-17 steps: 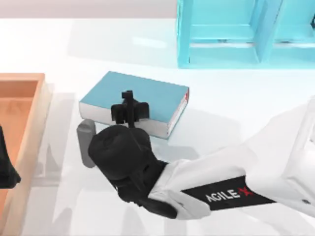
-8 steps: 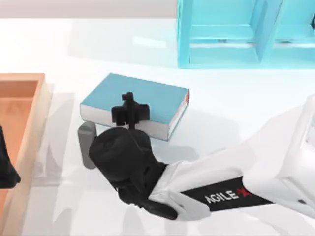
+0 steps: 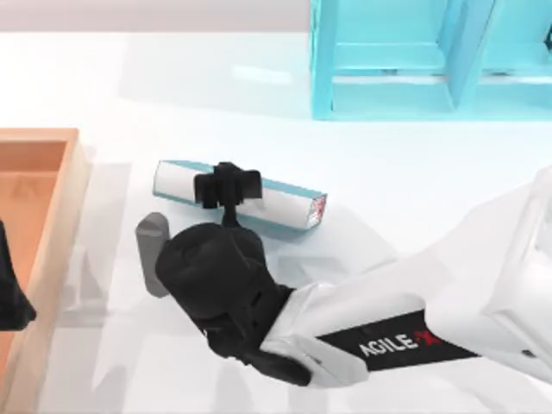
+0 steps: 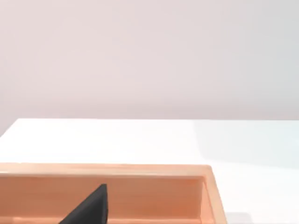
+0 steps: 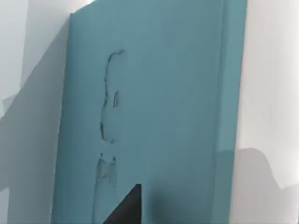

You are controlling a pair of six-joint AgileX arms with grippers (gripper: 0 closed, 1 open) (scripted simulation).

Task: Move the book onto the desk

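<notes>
White flat desk [image 3: 405, 172] carries one thick light-blue hardcover book [image 3: 285, 200], tipped onto its long edge near centre. Right tool [image 3: 227, 185] clamps it. Left tool [image 3: 13, 297], state indeterminable, sits over one orange-brown wooden tray [image 3: 52, 151].

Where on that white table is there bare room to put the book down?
Bare desk stretches between the wooden tray and the cyan shelf unit, beyond the book. More lies between book and shelf. Nearer the camera it is crowded: the right pincer grips the book there, its arm crossing the table.
</notes>
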